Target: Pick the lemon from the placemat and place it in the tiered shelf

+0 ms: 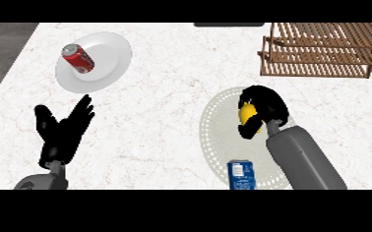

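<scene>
The yellow lemon (248, 113) is over the round pale placemat (218, 128) at the right, partly hidden by my right hand (264, 104), whose black fingers and thumb are curled round it. The wooden tiered shelf (318, 49) stands at the back right, well beyond the hand. Near the lower left, my left hand (65, 127) rests open with its fingers up, holding nothing.
A white plate (108, 68) at the back left carries a red can (78, 58) standing upright. A blue can (240, 175) lies on its side on the placemat's near edge, just left of my right forearm. The counter's left edge runs past the plate.
</scene>
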Robot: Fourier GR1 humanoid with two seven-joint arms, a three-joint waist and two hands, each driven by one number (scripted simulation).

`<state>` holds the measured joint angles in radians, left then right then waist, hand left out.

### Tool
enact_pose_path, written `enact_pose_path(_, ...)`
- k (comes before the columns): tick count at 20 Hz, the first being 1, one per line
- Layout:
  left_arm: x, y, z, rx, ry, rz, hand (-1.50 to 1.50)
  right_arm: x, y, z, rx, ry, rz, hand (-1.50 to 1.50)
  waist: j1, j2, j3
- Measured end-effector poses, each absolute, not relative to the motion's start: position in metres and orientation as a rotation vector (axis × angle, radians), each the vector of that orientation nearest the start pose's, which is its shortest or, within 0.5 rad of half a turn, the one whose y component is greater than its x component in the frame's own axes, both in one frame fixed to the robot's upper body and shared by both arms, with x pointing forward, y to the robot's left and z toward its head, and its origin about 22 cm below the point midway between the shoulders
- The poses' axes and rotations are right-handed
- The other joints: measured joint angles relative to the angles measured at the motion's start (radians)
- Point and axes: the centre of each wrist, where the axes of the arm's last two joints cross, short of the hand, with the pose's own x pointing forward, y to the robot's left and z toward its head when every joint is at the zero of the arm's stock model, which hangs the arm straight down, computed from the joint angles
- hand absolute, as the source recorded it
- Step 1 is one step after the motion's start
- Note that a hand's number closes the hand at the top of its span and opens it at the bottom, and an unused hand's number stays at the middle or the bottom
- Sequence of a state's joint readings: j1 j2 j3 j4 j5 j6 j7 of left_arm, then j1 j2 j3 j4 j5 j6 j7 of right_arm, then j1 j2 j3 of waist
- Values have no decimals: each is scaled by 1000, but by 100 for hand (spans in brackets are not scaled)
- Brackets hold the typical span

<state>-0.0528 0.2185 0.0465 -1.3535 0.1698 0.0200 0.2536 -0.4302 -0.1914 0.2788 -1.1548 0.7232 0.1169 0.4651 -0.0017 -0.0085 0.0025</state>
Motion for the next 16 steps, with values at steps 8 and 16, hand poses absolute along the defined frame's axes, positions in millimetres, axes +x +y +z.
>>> enact_pose_path(8,247,300,-23,106,-1156,59,0,302,-246,52,-523,-1251,1035,150,-16,-1,2)
enact_pose_path(16,243,306,-20,122,-1139,65,0,266,-265,159,-658,-1533,870,150,-27,-4,-1)
